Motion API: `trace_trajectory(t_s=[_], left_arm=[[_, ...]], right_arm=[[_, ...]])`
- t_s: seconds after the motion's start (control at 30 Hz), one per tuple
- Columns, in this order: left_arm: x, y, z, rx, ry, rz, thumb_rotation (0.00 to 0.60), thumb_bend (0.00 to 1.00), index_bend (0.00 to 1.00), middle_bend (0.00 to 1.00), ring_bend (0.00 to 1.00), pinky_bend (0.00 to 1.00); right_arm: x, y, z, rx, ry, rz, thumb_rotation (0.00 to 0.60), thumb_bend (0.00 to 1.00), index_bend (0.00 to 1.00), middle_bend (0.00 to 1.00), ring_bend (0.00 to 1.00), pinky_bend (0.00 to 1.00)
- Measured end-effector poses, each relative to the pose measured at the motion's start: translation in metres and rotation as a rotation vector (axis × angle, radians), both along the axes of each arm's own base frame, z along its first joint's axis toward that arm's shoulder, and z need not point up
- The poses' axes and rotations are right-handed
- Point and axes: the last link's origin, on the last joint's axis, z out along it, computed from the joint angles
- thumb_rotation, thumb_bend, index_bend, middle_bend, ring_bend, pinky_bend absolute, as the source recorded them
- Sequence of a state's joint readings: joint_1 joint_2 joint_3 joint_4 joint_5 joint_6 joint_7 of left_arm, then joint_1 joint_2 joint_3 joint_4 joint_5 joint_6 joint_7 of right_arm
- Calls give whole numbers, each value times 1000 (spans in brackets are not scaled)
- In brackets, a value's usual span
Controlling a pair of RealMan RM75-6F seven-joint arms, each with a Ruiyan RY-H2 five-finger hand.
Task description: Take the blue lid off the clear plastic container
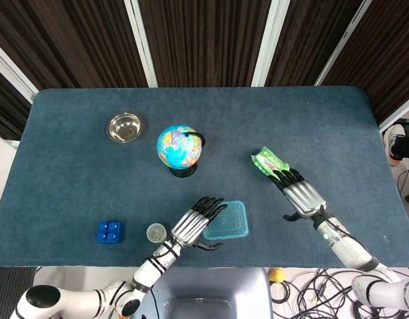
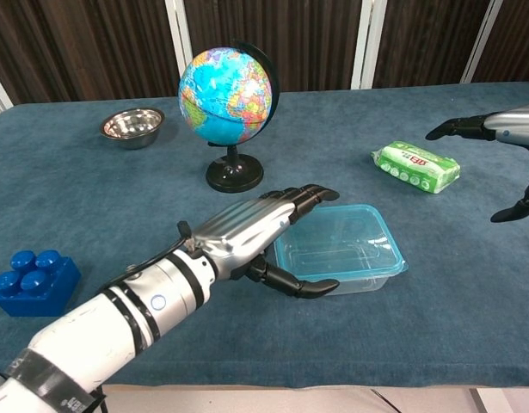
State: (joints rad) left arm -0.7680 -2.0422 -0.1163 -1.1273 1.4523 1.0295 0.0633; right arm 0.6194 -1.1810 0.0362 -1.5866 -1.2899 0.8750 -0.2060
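- Your clear plastic container [image 1: 225, 220] [image 2: 339, 248] sits near the front edge of the tabletop [image 1: 71, 179] [image 2: 436, 301], roughly in the middle, with its blue lid [image 1: 229, 216] [image 2: 341, 237] on top.
- Your left hand [image 1: 194, 224] [image 2: 247, 232] is at the container's left side. Its fingers [image 1: 211, 206] [image 2: 303, 200] are stretched out flat over the container's far-left corner, and the thumb [image 2: 298, 285] curves along the front wall.
- Neither view shows clearly whether the fingers or thumb touch the plastic. The hand is spread apart and holds nothing.
- Your right hand [image 1: 298, 195] [image 2: 505, 142] hangs well to the right of the container, fingers spread and empty. In the head view its fingertips reach to the near end of the green packet [image 1: 269, 160] [image 2: 415, 166]; the chest view shows them above and beside it, apart.
- The green packet lies flat on the tabletop, behind and to the right of the container.
- A globe [image 1: 180, 149] [image 2: 225, 95] stands upright on its black base behind the container, slightly left of it.
- A small metal bowl [image 1: 125, 126] [image 2: 132, 126] sits further back on the left.
- A blue building block [image 1: 110, 232] [image 2: 32, 280] rests near the front left edge.
- A small round jar with a silvery top [image 1: 156, 232] stands between the block and your left hand in the head view; the chest view hides it behind the arm.
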Motion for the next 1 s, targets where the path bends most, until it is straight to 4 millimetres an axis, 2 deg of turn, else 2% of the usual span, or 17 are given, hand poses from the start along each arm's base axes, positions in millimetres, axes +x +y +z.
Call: trace_trajectory(t_s=[0.3,0.37,0.43,0.53,0.6,0.67,0.8,1.0], left_arm=[[3,1,-20,16,-1,23,424,212,0,0,0,98],[4,0,-23,15,-4,28,463,213,0,0,0,108],[5,0,-25,16,-9,34,533,214,0,0,0,120],[5,1,-27,22,-18,48,594,225,5,0,0,142],[4,2,-29,22,-23,60,600,233,46,0,0,161],[3,3,-30,23,-28,67,600,242,129,14,0,184],[4,1,-32,18,-45,64,600,257,246,108,5,200],[8,-4,-32,13,-57,46,600,287,327,223,51,212]], right_arm=[[-2,-4,2,0,-13,-22,600,62,0,0,0,0],[-2,-5,2,0,-16,-22,600,62,0,0,0,0],[-1,-5,2,1,-19,-22,600,62,0,0,0,0],[-1,-4,2,5,-21,-21,600,63,0,0,0,0],[-1,-4,1,9,-20,-18,600,62,0,0,0,0],[0,-3,-1,13,-22,-13,600,62,0,0,0,0],[5,0,-7,24,-24,10,600,63,0,0,0,0],[17,9,-18,40,-34,78,600,64,0,0,0,0]])
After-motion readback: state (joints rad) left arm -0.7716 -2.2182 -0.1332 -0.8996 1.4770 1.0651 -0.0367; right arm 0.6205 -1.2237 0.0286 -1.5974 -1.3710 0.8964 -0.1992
